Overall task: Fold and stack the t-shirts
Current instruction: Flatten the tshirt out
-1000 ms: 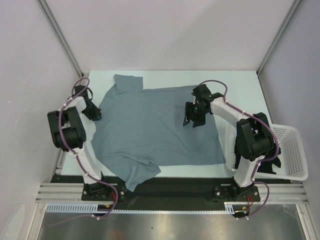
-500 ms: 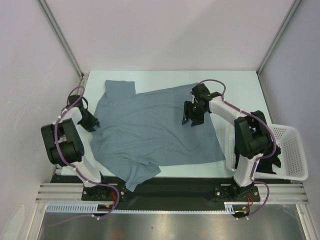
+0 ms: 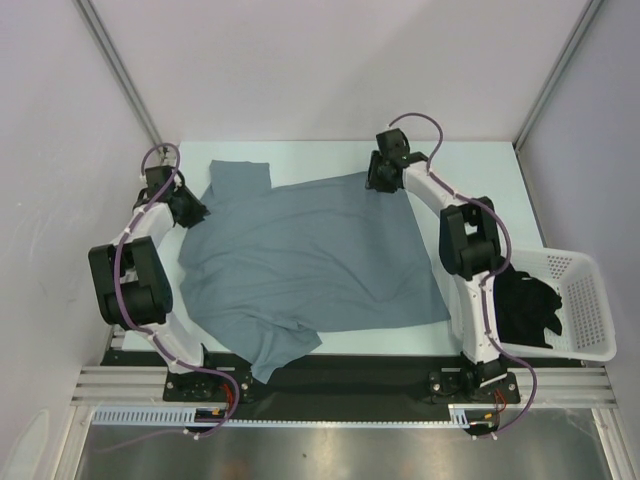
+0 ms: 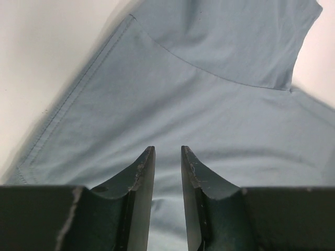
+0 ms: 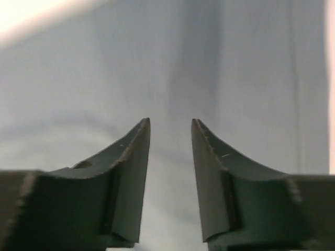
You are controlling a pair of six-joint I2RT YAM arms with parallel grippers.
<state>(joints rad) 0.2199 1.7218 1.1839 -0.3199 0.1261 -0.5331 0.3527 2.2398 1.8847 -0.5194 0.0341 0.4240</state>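
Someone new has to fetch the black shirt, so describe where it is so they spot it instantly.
Start at the pale table: a white lattice basket sits at its near right edge. The black t-shirt is crumpled inside, unlike the grey-blue t-shirt spread across the table.

Top cam looks down on whole table (image 3: 490,160); both wrist cams close-up on its grey-blue shirt (image 3: 300,250).

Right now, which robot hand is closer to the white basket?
Right. The right hand is beyond the basket, toward the middle; the left hand is across the grey shirt.
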